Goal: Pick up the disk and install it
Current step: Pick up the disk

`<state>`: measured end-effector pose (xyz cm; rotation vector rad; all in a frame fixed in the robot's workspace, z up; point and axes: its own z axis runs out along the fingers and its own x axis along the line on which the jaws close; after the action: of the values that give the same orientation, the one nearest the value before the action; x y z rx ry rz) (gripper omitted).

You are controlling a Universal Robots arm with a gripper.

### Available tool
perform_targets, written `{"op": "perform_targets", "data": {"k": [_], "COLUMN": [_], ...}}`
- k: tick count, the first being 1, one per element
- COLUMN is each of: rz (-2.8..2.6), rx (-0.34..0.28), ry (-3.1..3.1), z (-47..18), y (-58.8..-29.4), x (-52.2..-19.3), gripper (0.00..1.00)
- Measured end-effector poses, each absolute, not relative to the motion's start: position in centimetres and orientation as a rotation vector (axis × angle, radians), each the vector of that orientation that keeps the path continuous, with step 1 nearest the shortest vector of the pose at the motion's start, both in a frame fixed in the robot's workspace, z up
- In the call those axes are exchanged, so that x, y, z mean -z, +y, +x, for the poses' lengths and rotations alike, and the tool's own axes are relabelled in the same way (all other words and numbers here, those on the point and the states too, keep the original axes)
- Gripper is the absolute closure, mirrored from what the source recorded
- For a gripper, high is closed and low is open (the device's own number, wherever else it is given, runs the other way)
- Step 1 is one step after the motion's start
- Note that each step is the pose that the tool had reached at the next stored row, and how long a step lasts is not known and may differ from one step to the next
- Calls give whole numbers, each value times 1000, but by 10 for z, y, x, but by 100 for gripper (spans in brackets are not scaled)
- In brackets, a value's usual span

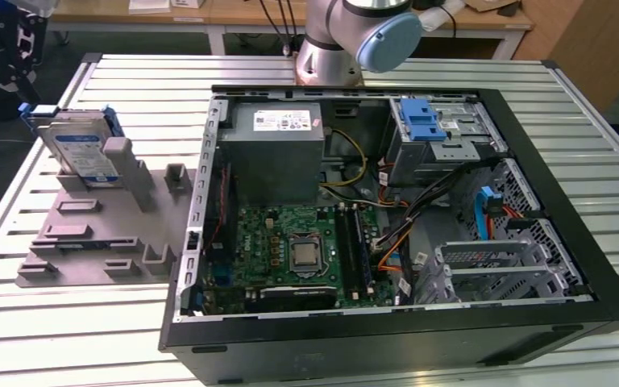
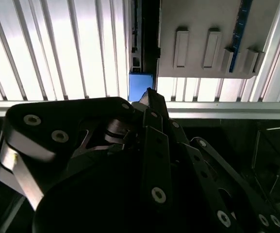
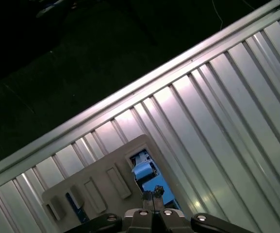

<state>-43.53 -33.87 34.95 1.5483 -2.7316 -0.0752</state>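
The disk (image 1: 78,149) stands on edge in a slot at the far end of the grey holder (image 1: 84,234), on the exterior view's left. It is silver, with a blue-and-white label and a blue frame. In the first wrist view, my gripper (image 3: 152,195) hangs high over the holder (image 3: 96,189), its fingertips pressed together just above the disk's blue top edge (image 3: 143,171). The second wrist view looks along the dark gripper (image 2: 149,94) at the disk's blue corner (image 2: 140,87) beside the holder (image 2: 203,29). Nothing is held.
An open computer case (image 1: 567,266) lies on the slatted metal table (image 1: 62,339), showing a motherboard (image 1: 293,250), a grey power-supply box (image 1: 277,149), cables and a drive cage (image 1: 450,141) with a blue latch (image 1: 422,121). The arm's base (image 1: 331,48) stands behind the case.
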Motion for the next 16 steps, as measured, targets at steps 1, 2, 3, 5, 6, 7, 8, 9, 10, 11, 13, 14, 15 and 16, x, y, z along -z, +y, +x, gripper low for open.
{"op": "perform_targets", "data": {"k": [1, 2, 3, 5, 6, 7, 8, 9, 10, 11, 13, 14, 15, 16], "rz": [1572, 1596, 1620, 1667, 1691, 1716, 1740, 1763, 1784, 1807, 1851, 1874, 1893, 1912], "rx": [75, 75, 75, 75, 75, 75, 75, 75, 75, 74, 74, 74, 73, 73], "ry": [-2718, -2703, -2688, -2658, -2642, -2625, -2609, -2593, -2578, -2562, -2530, -2513, -2498, -2484], "z": [-435, -435, -435, -435, -435, -435, -435, -435, -435, -435, -435, -435, -435, -435], "y": [-339, -339, -339, -339, -339, -339, -339, -339, -339, -339, -339, -339, -339, -339], "x": [-349, -349, -349, -349, -349, -349, -348, -348, -348, -348, -347, -347, -347, -347], "gripper": [89, 89, 89, 89, 89, 89, 89, 89, 89, 89, 89, 89, 89, 89]}}
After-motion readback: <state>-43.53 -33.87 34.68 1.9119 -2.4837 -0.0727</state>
